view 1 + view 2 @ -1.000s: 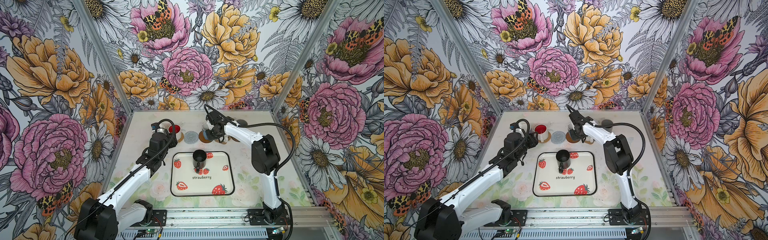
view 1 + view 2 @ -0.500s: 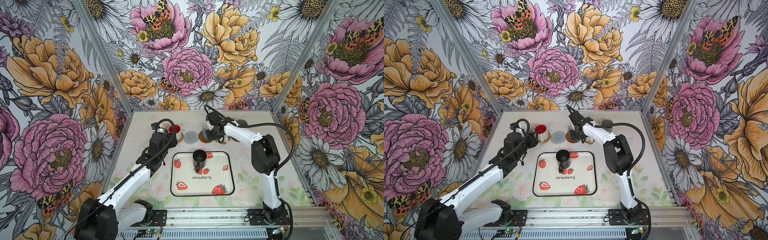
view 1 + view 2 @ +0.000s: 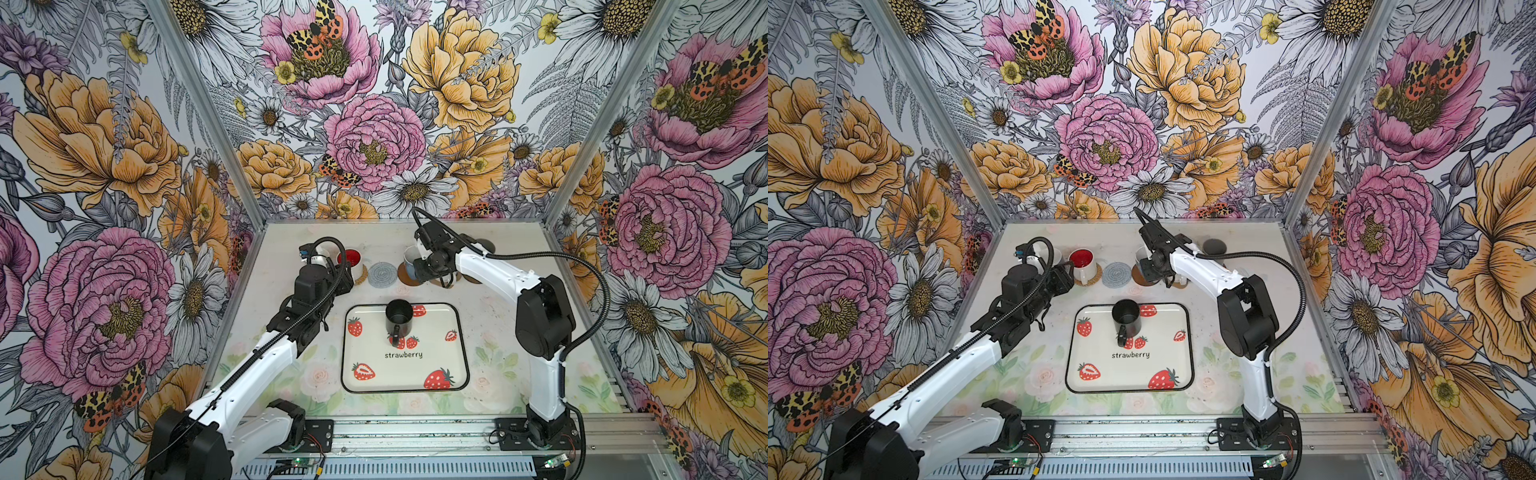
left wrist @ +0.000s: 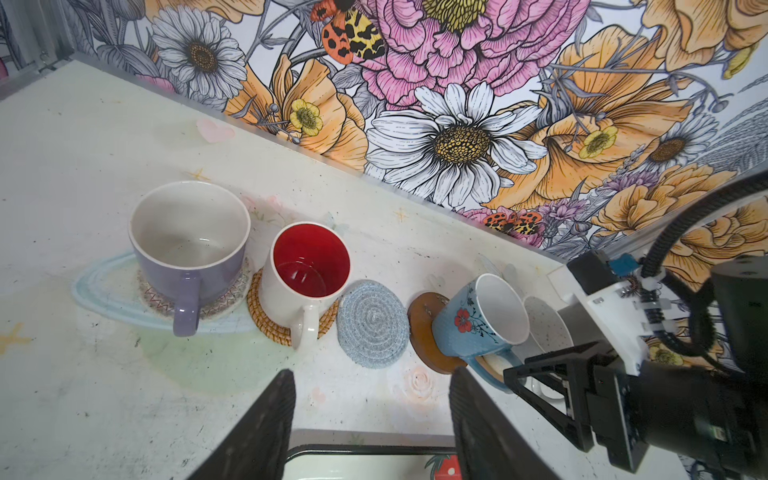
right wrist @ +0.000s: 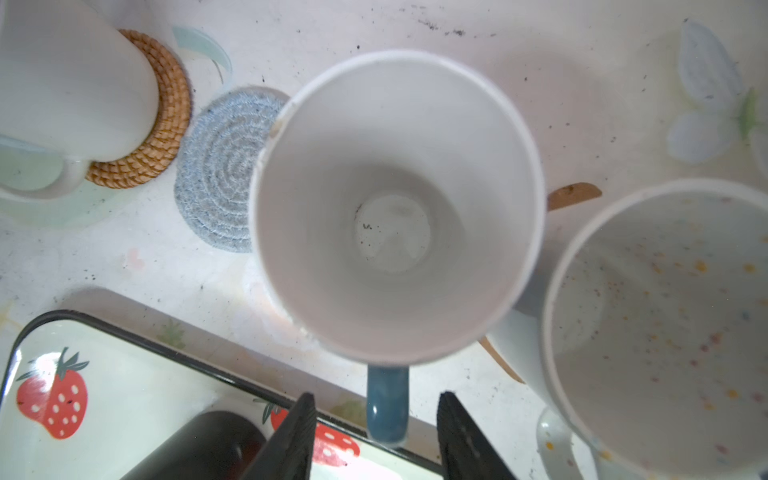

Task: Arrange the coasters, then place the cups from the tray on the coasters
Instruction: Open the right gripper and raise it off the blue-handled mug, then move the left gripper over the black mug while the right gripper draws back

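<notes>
- Between the jaws of the right tool (image 5: 376, 399) sits the handle (image 5: 387, 409) of the light blue mug (image 5: 395, 199). The jaws stand apart with a gap on each side, so nothing is clamped.
- Just beyond that tool, the mug rests on a brown disc coaster (image 4: 424, 328), probably its intended spot. The handle faces the tool, likely because that is the part it grips by.
- Beside that tool stands the speckled white mug (image 5: 665, 311), close to the blue one.
- Below and behind that tool lies the tray (image 3: 440, 332), printed with the word "strawberry" (image 3: 403, 355). It carries the black mug (image 3: 399, 318), the only cup on it.
- Ahead of the left tool (image 4: 374, 374), whose jaws are apart and empty, lies the bare grey spiral coaster (image 4: 372, 328), likely meant for the black mug.
- Farther from it, the red-inside white mug (image 4: 309, 266) sits on the rattan coaster (image 4: 266, 328), and the lilac mug (image 4: 189, 241) on the beaded coaster (image 4: 158, 307).
</notes>
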